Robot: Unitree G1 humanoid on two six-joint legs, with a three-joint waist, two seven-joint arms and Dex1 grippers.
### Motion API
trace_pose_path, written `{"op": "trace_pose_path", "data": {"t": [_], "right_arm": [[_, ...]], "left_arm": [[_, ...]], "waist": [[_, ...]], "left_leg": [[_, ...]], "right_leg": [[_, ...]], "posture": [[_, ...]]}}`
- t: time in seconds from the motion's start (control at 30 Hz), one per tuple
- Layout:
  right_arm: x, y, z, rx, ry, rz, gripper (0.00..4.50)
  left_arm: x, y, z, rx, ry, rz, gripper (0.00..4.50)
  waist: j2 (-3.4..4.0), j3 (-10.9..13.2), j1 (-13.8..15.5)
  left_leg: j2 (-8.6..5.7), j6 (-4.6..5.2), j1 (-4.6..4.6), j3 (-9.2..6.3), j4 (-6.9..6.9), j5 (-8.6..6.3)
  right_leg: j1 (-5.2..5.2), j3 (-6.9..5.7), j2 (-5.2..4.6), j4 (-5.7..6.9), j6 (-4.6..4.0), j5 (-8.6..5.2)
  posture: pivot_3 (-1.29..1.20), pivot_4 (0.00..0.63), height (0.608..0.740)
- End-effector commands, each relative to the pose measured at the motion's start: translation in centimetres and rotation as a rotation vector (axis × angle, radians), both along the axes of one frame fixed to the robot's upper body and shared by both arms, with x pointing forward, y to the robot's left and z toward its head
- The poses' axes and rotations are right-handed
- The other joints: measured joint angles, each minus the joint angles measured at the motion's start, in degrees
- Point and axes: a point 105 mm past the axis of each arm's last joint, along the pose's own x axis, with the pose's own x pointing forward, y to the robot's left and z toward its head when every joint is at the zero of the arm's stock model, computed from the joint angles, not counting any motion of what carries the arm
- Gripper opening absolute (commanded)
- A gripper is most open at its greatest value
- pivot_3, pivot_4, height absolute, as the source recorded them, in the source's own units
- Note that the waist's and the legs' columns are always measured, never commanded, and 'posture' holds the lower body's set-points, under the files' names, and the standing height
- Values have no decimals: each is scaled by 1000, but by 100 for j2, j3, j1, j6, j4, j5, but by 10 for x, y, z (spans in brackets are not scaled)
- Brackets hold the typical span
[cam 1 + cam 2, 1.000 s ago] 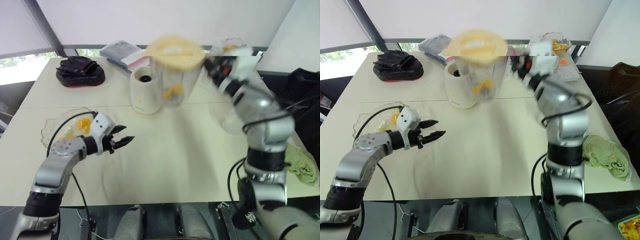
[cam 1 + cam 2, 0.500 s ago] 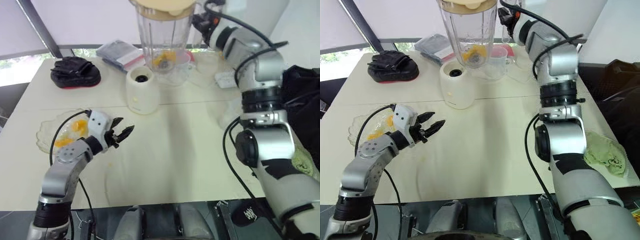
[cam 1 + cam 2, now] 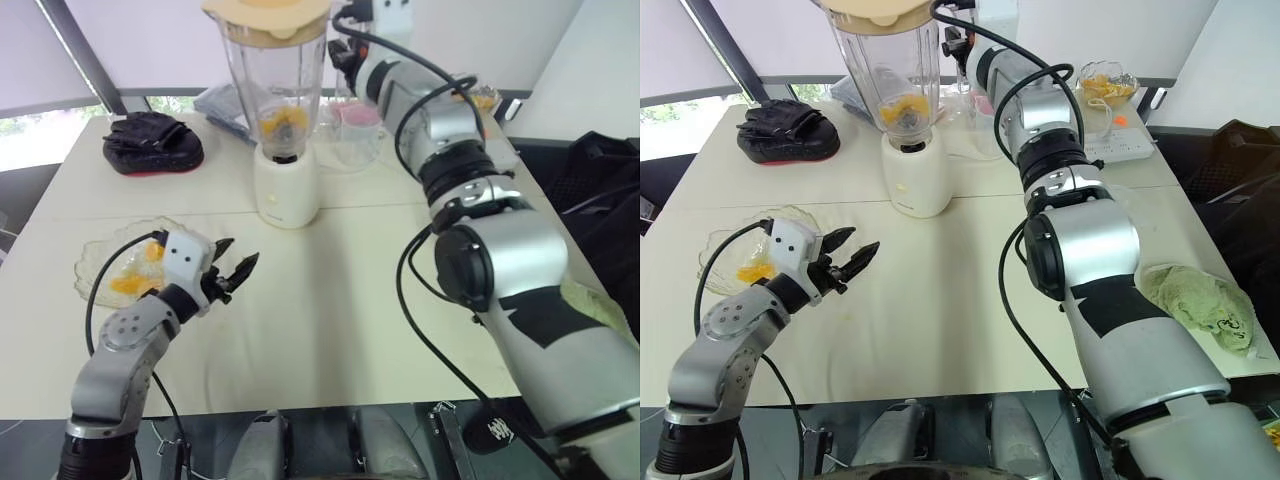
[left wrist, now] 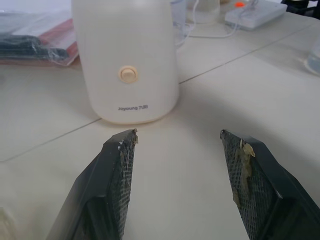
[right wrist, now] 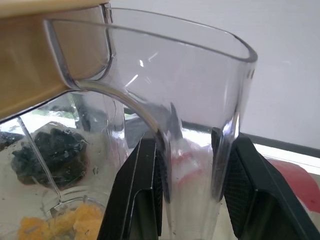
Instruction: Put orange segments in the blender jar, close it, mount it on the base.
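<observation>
The clear blender jar (image 3: 276,85) wears its pale yellow lid (image 3: 267,12) and holds orange segments (image 3: 283,122) at the bottom. It is held upright just above the cream base (image 3: 286,190) at the table's far middle. My right gripper (image 3: 343,55) reaches in from the right, shut on the jar's handle (image 5: 192,150), with one finger (image 5: 145,200) on each side. My left gripper (image 3: 232,273) hovers open and empty low over the near-left table, pointing at the base (image 4: 125,60). A glass plate (image 3: 95,262) with orange segments (image 3: 128,284) lies just left of it.
A black pouch (image 3: 152,142) and a plastic packet (image 3: 222,100) lie at the far left. A clear cup with a red lid (image 3: 355,128) stands behind the base. A power strip (image 3: 1130,145) and a glass bowl of orange pieces (image 3: 1105,85) sit far right; a green cloth (image 3: 1200,300) lies near right.
My right arm swung the jar left to just above the base. The head camera shifted. My left gripper stayed open in about the same place.
</observation>
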Motion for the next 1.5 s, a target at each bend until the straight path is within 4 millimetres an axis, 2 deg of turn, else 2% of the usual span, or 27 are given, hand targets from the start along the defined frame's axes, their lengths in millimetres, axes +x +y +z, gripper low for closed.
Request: {"op": "trace_pose_path", "data": {"t": [0.03, 0.33, 0.63, 0.83, 1.0, 1.37, 1.4, 1.43, 1.5], "right_arm": [[-7, 6, 35, 65, -102, -26, 1137], [-2, 12, 11, 23, -62, -65, 1137], [3, 14, -16, 41, 49, -103, 1137], [4, 19, -46, 28, 141, -123, 1137], [4, 19, -53, 5, 150, -125, 1137], [3, 20, -50, -76, 104, -89, 1137], [3, 20, -50, -76, 105, -89, 2088], [3, 19, -50, -77, 105, -89, 2425], [3, 20, -50, -81, 105, -85, 3479]], "left_arm": [[-3, 2, 13, 23, -50, 8, 2786], [-4, 2, 13, 36, -45, 2, 2786], [-7, 1, 10, 51, -36, -1, 2786], [-5, 0, 8, 51, -29, -9, 2786], [-4, -2, 8, 53, -22, -25, 2786], [3, -4, 8, 62, -22, -60, 2786], [3, -5, 8, 61, -23, -62, 2849], [3, -5, 8, 60, -23, -63, 2849], [3, -5, 8, 60, -23, -63, 2849]], "waist": [[0, 0, -1], [0, 0, -32], [0, 0, -46], [-2, -2, -131], [-3, -3, -138], [-3, -3, -138], [-3, -3, -138], [-3, -3, -139], [-3, -3, -139]], "left_leg": [[0, 0, 0, 0, 0, 0], [0, -1, 0, 0, -1, 0], [0, -1, 0, 0, 0, 1], [0, -3, 6, 0, 2, 2], [0, -3, 32, 0, 2, 2], [0, -3, 53, 0, 0, 1], [0, -3, 54, 0, 0, 1], [0, -3, 56, 0, -1, 1], [0, -3, 56, 0, -1, 1]], "right_leg": [[0, 0, 0, 0, 0, 0], [-2, -1, 0, 1, 0, 0], [-1, -1, 0, 2, 0, 0], [5, -1, 1, 9, 0, 0], [29, 0, 2, 11, 0, 0], [49, 1, 2, 10, 0, 0], [49, 1, 2, 10, 0, 0], [52, 1, 2, 9, 0, 0], [52, 1, 2, 8, 0, 0]], "posture": [[0, 150, 740], [0, 150, 740], [0, 150, 740], [0, 150, 740], [0, 150, 740], [0, 150, 740], [0, 150, 740], [0, 150, 740], [0, 150, 740]]}}
